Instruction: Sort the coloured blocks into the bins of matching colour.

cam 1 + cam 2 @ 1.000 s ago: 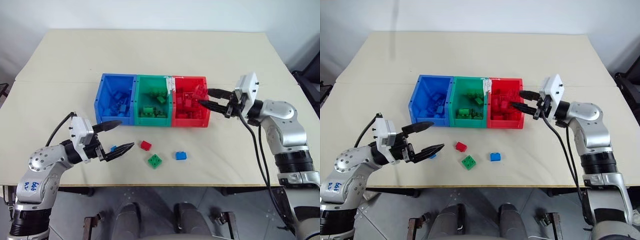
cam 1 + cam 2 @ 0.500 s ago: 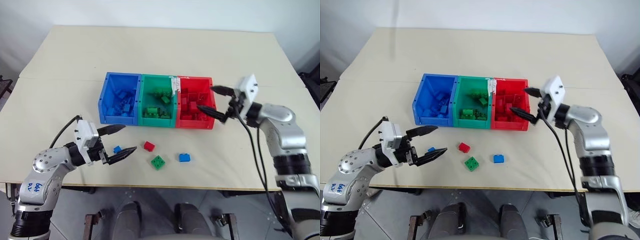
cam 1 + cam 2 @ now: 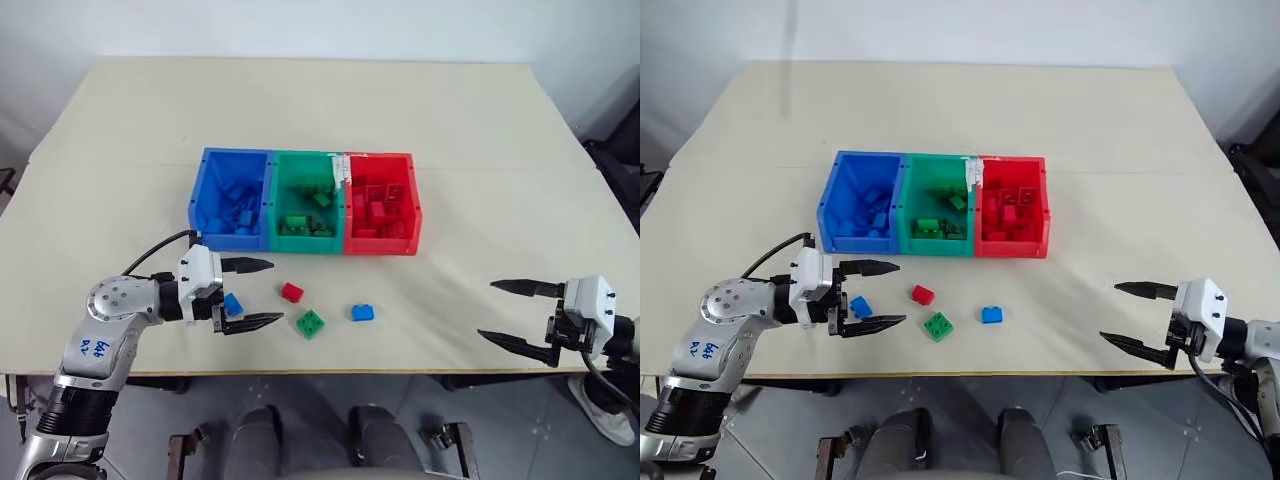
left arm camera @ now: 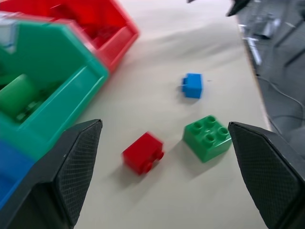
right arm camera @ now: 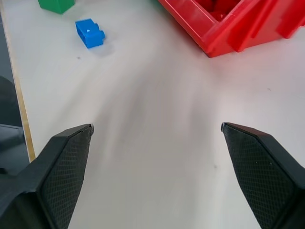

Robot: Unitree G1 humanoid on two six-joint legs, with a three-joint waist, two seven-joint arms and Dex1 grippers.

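Note:
The bins stand joined mid-table: blue bin [image 3: 228, 241], green bin [image 3: 307, 243] and red bin [image 3: 381, 246], each holding several blocks of its own colour. Four loose blocks lie in front of them: a small blue block [image 3: 234, 304], a red block [image 3: 292, 292], a green block [image 3: 311, 323] and another blue block [image 3: 362, 312]. My left gripper [image 3: 276, 292] is open, low over the table, with the small blue block beneath it. My right gripper [image 3: 486, 310] is open and empty near the table's front right edge.
White tape [image 3: 340, 166] marks the rim between the green and red bins. The table's front edge [image 3: 400, 371] runs just below the loose blocks. Bare beige tabletop [image 3: 300, 100] stretches behind the bins and to both sides.
My right gripper has opened and drawn back from over the red bin to the table's front right edge. The left gripper has turned a little, still open above the small blue block.

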